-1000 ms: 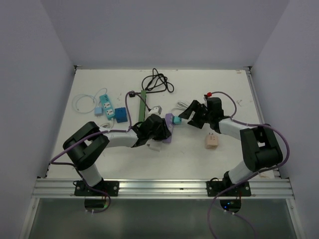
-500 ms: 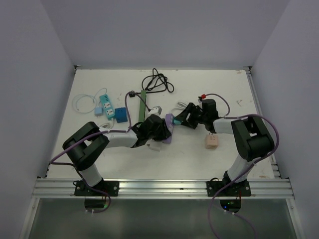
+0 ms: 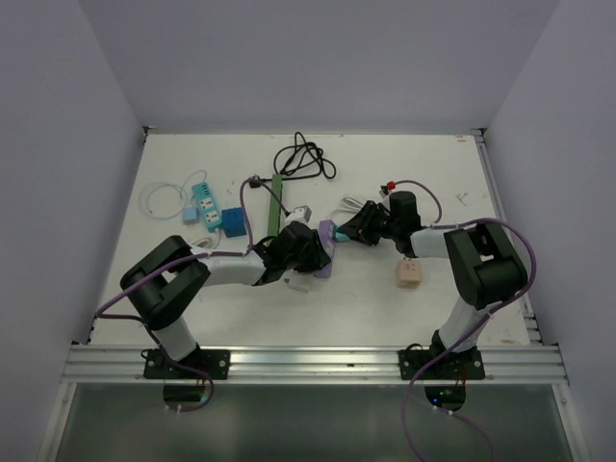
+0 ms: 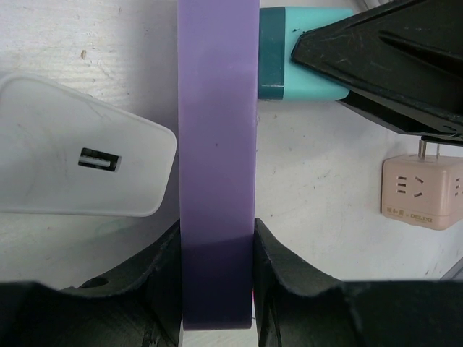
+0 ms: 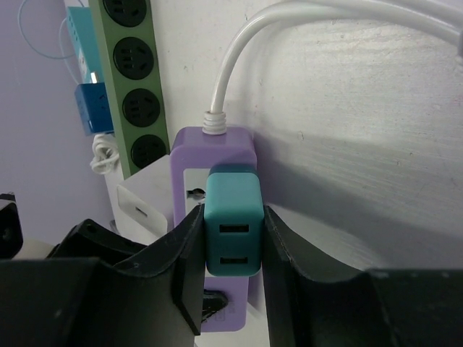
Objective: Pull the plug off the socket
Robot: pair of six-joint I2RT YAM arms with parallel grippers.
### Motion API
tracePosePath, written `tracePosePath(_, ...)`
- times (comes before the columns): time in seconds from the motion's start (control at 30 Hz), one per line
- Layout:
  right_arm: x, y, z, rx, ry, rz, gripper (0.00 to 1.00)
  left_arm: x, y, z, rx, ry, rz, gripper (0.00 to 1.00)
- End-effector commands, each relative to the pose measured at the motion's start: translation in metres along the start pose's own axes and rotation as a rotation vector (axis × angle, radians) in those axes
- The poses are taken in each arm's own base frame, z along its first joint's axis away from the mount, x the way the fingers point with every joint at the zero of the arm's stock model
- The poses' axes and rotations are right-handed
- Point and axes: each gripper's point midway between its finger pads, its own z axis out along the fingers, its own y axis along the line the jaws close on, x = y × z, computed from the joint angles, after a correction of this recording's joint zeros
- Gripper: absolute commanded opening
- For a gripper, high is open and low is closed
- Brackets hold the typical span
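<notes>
Teal plug (image 5: 231,228) was still seated in the purple socket (image 5: 213,144), low in the centre of the right wrist view, with its two slots facing the camera. The right gripper (image 5: 231,217) had closed on it, one black finger pressed flat against each side of the plug body and no gap showing on either side.

In the left wrist view the socket ran as a tall purple bar up the middle of the frame. The plug stuck out from its right side at the top, where the right arm's black fingers covered only part of it. The left gripper (image 4: 216,238) clamped the lower end of the socket, both fingers tight against its sides.

From above, plug and socket lay together near the middle of the white table (image 3: 433,173), between the two wrists. A white cord (image 5: 239,50) left the top end of the socket and curved off toward the upper right of the right wrist view.

A white charger (image 4: 79,155) with one USB port lay touching the socket's left side. A peach cube adapter (image 4: 421,191) sat apart at the right edge of the left wrist frame. A green power strip (image 5: 130,87) stood at the upper left of the right wrist view, with a blue adapter (image 5: 90,108) just beside it. A coiled black cable (image 3: 303,159) lay toward the top of the overhead frame.
</notes>
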Motion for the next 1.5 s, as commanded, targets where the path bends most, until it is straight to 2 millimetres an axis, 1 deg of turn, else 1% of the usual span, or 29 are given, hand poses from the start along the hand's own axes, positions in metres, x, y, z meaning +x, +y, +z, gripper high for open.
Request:
tracePosePath(0.0,-0.001,0.005,-0.008,0.007,-0.003,-0.039,0.00,0.040,0.071,-0.009,-0.245,0.125,-0.020,0.00)
tracePosePath(0.1,0.000,0.009,-0.012,-0.002,0.003,-0.034,0.00,0.039,0.080,-0.010,-0.271,0.115,-0.052,0.00)
tracePosePath(0.13,-0.001,0.011,-0.013,-0.007,0.002,-0.031,0.00,0.044,0.089,-0.014,-0.307,0.133,-0.054,0.00)
tracePosePath(0.27,-0.001,0.017,-0.018,-0.032,0.011,-0.021,0.00,0.044,0.101,-0.018,-0.362,0.124,-0.077,0.00)
tracePosePath(0.4,-0.003,0.021,-0.024,-0.022,0.014,-0.053,0.00,0.044,0.103,-0.019,-0.364,0.126,-0.081,0.00)
tracePosePath(0.47,-0.004,0.014,-0.029,0.017,0.013,-0.054,0.00,0.045,0.103,-0.018,-0.360,0.131,-0.082,0.00)
tracePosePath(0.5,-0.008,0.017,-0.034,0.018,-0.001,-0.086,0.00,0.046,0.103,-0.018,-0.358,0.133,-0.080,0.00)
tracePosePath(0.53,-0.014,0.012,-0.039,0.040,-0.020,-0.084,0.00,0.045,0.102,-0.018,-0.353,0.132,-0.080,0.00)
tracePosePath(0.57,-0.014,0.007,-0.044,0.067,-0.020,-0.079,0.00,0.046,0.102,-0.018,-0.351,0.135,-0.078,0.00)
tracePosePath(0.6,-0.018,0.006,-0.051,0.079,-0.037,-0.108,0.00,0.044,0.100,-0.017,-0.341,0.131,-0.078,0.00)
tracePosePath(0.63,-0.028,-0.003,-0.057,0.132,-0.076,-0.110,0.00,0.045,0.099,-0.017,-0.335,0.134,-0.077,0.00)
tracePosePath(0.67,-0.026,-0.014,-0.063,0.190,-0.066,-0.099,0.00,0.044,0.096,-0.016,-0.322,0.131,-0.076,0.00)
tracePosePath(0.73,-0.029,-0.028,-0.073,0.256,-0.085,-0.113,0.00,0.045,0.093,-0.015,-0.304,0.139,-0.073,0.00)
tracePosePath(0.77,-0.026,-0.039,-0.077,0.290,-0.084,-0.095,0.00,0.045,0.092,-0.014,-0.297,0.141,-0.071,0.00)
tracePosePath(0.8,-0.025,-0.043,-0.080,0.298,-0.089,-0.081,0.00,0.046,0.091,-0.014,-0.294,0.148,-0.068,0.00)
tracePosePath(0.83,-0.026,-0.049,-0.083,0.306,-0.097,-0.062,0.00,0.044,0.085,-0.011,-0.262,0.140,-0.069,0.00)
tracePosePath(0.87,-0.021,-0.056,-0.085,0.316,-0.092,-0.043,0.00,0.042,0.082,-0.010,-0.247,0.136,-0.065,0.00)
tracePosePath(0.9,-0.023,-0.061,-0.086,0.317,-0.101,-0.023,0.00,0.043,0.079,-0.010,-0.234,0.142,-0.064,0.00)
tracePosePath(0.97,-0.014,-0.069,-0.087,0.318,-0.084,0.004,0.00,0.041,0.074,-0.009,-0.205,0.140,-0.053,0.00)
tracePosePath(1.07,-0.005,-0.071,-0.084,0.291,-0.053,0.029,0.00,0.040,0.065,-0.008,-0.165,0.147,-0.039,0.00)
tracePosePath(1.17,-0.002,-0.077,-0.086,0.319,-0.050,0.041,0.01,0.037,0.054,-0.006,-0.121,0.149,-0.033,0.00)
tracePosePath(1.2,-0.004,-0.082,-0.089,0.350,-0.067,0.041,0.10,0.037,0.053,-0.006,-0.115,0.149,-0.030,0.00)
tracePosePath(1.23,-0.002,-0.086,-0.092,0.374,-0.067,0.049,0.17,0.036,0.047,-0.006,-0.091,0.161,-0.032,0.00)
tracePosePath(1.27,-0.005,-0.085,-0.095,0.386,-0.083,0.039,0.24,0.035,0.043,-0.005,-0.077,0.161,-0.026,0.00)
tracePosePath(1.3,-0.007,-0.086,-0.098,0.402,-0.094,0.038,0.37,0.034,0.041,-0.005,-0.067,0.162,-0.026,0.00)
tracePosePath(1.33,-0.007,-0.091,-0.103,0.440,-0.103,0.041,0.43,0.032,0.035,-0.005,-0.047,0.165,-0.025,0.00)
tracePosePath(1.37,-0.010,-0.090,-0.106,0.454,-0.112,0.034,0.50,0.032,0.031,-0.004,-0.034,0.168,-0.022,0.00)
tracePosePath(1.4,-0.014,-0.087,-0.110,0.463,-0.127,0.024,0.62,0.032,0.029,-0.003,-0.026,0.170,-0.022,0.00)
tracePosePath(1.47,-0.018,-0.087,-0.120,0.509,-0.146,0.010,0.72,0.030,0.019,0.000,0.005,0.182,-0.022,0.00)
